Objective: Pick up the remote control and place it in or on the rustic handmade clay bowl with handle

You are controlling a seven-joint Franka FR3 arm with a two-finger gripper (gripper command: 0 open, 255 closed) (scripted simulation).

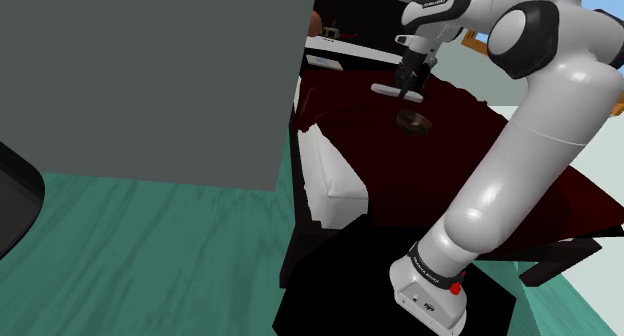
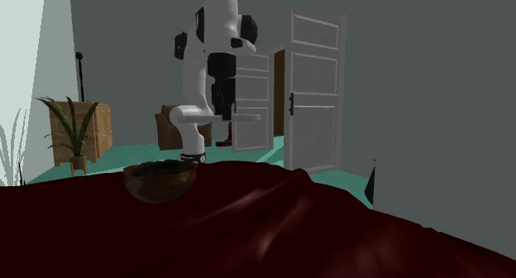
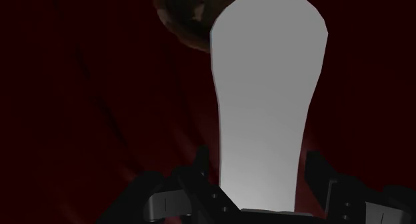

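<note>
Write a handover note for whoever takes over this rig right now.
End effector: shut on the white remote control, held level in the air.
Bowl: dark brown, sitting on the dark red surface, below the remote. In the wrist view it lies past the remote's far end.
Done: pick-up.
Left: line up over the bowl, lower, release.

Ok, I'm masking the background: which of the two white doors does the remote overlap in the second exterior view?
The smaller door, on the left of the two in that view; the remote crosses its lower half. The larger door stands apart, further right.
</note>
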